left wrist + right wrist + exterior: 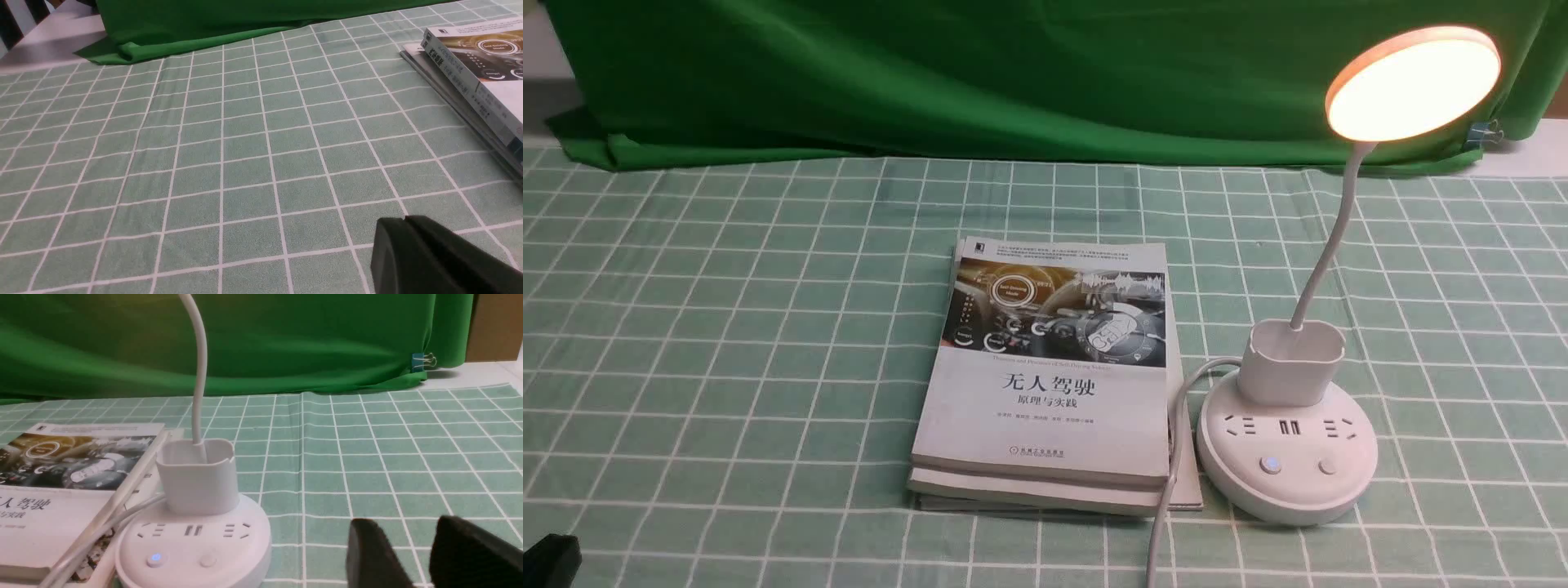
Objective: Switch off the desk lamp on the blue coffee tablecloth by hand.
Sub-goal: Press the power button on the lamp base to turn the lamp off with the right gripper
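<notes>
The white desk lamp (pixel 1286 441) stands at the right on the pale green checked tablecloth (pixel 727 343). Its disc head (pixel 1413 82) glows. Its round base carries sockets and two buttons; the left button (pixel 1268 465) is lit blue, the right button (pixel 1328 466) is plain. In the right wrist view the base (pixel 196 547) lies left of my right gripper (pixel 404 526), which is open, empty and apart from the lamp. My left gripper (pixel 404 220) is shut and empty over bare cloth; only its dark corner (pixel 547 559) shows in the front view.
A stack of books (pixel 1045 384) lies just left of the lamp base, with the lamp's white cord (pixel 1172 457) running along its right edge toward the front. A dark green draped cloth (pixel 1013 73) hangs across the back, held by a clip (pixel 1486 131).
</notes>
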Motion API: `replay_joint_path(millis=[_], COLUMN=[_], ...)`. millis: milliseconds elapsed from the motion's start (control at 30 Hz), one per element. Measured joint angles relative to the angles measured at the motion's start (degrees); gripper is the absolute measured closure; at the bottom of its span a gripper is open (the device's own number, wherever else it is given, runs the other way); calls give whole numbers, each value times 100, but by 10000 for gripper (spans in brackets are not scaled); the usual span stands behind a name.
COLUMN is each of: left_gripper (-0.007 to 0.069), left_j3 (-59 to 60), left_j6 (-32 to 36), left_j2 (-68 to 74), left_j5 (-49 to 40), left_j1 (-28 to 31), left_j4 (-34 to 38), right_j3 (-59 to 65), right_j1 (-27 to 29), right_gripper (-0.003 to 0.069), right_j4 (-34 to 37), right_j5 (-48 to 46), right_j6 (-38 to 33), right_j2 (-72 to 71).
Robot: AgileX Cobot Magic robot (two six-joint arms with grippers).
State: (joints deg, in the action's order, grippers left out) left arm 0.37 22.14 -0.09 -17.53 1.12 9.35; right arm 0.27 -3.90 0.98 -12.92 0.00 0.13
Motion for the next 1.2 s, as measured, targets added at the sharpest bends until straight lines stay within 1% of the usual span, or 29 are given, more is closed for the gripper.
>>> replay_joint_path(millis=[767,800,900,967,1000,1067,1200], left_gripper=[624,624,624,624,624,624,624], left_j3=[0,0,0,0,0,0,0], left_j6=[0,0,0,0,0,0,0], left_j2=[0,0,0,0,0,0,0], left_j5=[0,0,0,0,0,0,0], left_j1=[0,0,0,0,0,0,0], left_j4=[0,0,0,0,0,0,0], right_j3=[0,0,0,0,0,0,0], right_j1=[0,0,0,0,0,0,0], right_gripper=[421,421,421,421,421,421,426], right_j4=[18,115,759,1231,1436,1534,1610], right_j5=[27,55,226,544,740,920,1345], right_j6=[0,99,884,1685,2239,2679,3034], right_j2=[0,0,0,0,0,0,0])
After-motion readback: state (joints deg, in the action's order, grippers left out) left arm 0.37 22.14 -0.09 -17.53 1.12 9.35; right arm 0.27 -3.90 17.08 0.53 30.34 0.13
